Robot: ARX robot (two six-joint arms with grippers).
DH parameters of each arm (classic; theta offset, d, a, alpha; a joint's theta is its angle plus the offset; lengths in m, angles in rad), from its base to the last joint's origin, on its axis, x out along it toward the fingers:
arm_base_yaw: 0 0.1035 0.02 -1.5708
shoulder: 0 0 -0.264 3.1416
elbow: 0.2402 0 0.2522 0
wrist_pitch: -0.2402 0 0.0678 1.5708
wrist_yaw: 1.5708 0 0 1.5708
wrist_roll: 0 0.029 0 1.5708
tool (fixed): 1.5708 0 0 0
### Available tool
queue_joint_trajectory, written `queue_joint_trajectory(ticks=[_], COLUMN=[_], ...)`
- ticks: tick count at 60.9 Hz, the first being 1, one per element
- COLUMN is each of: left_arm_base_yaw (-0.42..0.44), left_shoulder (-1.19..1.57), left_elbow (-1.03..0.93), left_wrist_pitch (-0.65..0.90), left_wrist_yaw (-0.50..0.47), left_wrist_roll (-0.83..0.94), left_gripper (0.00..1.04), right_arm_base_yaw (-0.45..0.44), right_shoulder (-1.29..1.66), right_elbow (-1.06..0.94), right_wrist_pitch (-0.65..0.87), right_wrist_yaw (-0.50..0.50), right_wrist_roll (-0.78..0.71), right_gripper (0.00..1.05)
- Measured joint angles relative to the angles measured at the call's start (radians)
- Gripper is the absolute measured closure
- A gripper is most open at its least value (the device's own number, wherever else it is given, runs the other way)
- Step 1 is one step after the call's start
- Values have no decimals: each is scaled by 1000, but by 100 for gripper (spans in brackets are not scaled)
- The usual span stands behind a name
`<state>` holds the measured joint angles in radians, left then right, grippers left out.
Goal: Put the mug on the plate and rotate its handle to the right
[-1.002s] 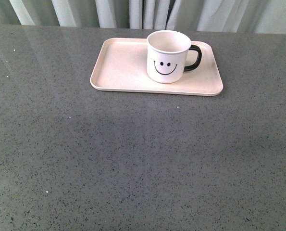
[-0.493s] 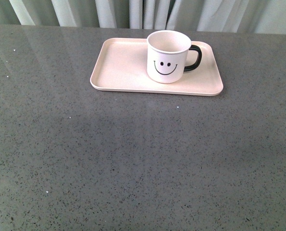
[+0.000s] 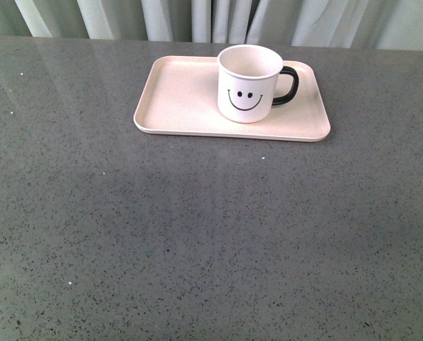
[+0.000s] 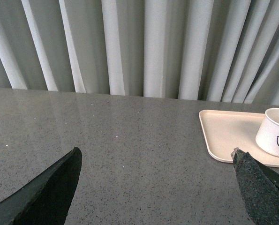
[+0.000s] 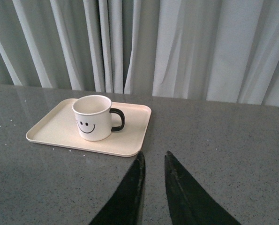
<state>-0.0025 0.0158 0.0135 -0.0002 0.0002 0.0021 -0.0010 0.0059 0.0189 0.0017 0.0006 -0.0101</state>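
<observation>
On the right half of the plate, upright and mouth up, stands the mug, its smiley face turned toward my front camera. I see the handle sticking out to the robot's right, its loop ending short of the plate's right rim. A band of bare tray lies between the mug's base and the near rim, and the whole left half of the tray is free. The mug's top overlaps the far rim in this view, so I cannot tell how much tray lies behind it.

The plate sits toward the far side of the grey speckled table, slightly right of centre, its far edge near the table's back edge where the pale curtain hangs. All the near table surface in front of the tray is open, as are the strips to either side.

From the left wrist camera I see the left gripper spread wide, one dark finger at each lower corner of that picture, nothing between them, with the mug clear of it and the plate's near edge partly hidden by the right finger's tip. From the right wrist camera I see the right gripper with its two fingers nearly together, only a thin gap between the tips, pinching nothing. It is well back from the tray's near rim, with bare table in between. Neither arm shows in the front camera.
</observation>
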Motion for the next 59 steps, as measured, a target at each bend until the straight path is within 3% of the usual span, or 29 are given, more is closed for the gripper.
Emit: queue_joint_trajectory(ticks=[10, 26, 59], left_arm_base_yaw=[0, 0, 0], left_shoulder=[0, 0, 0], left_elbow=[0, 0, 0], left_wrist_pitch=[0, 0, 0], left_wrist_yaw=[0, 0, 0], left_wrist_roll=[0, 0, 0], left_gripper=[9, 9, 9], right_arm_base_yaw=[0, 0, 0], right_shoulder=[0, 0, 0], right_elbow=[0, 0, 0], right_wrist_pitch=[0, 0, 0], right_wrist_yaw=[0, 0, 0], right_wrist_roll=[0, 0, 0], right_gripper=[49, 8, 9])
